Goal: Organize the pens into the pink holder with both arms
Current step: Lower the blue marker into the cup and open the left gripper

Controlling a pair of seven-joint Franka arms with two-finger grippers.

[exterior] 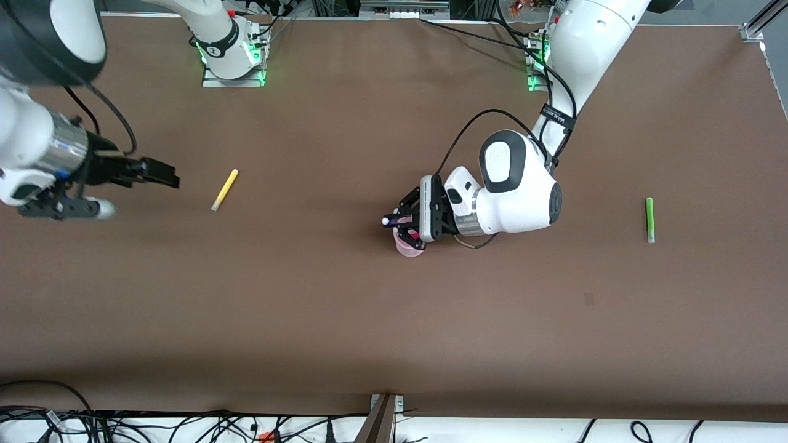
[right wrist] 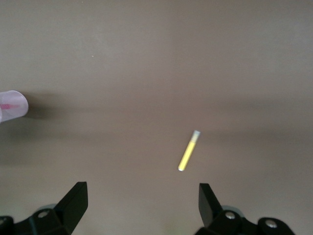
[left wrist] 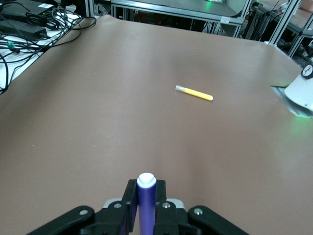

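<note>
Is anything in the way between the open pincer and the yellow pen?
Nothing visible is. The right pincer is open over bare table toward the right arm's end, and the yellow pen lies alone there. The left pincer holds the purple pen over the pink holder.

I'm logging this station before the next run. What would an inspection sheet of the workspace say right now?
Surface: brown table, one small dark mark nearer the camera.
Job's things: pink holder mid-table with a magenta pen inside; yellow pen lying toward the right arm's end; green pen lying toward the left arm's end.
Clutter: nothing seen.
Grippers: left gripper over the holder, shut on the purple pen; right gripper open, over bare table beside the yellow pen.
Cables: loose bundles along the table's camera-side edge; one loops off the left arm's wrist.
Surroundings: metal framing past the table edges.
</note>
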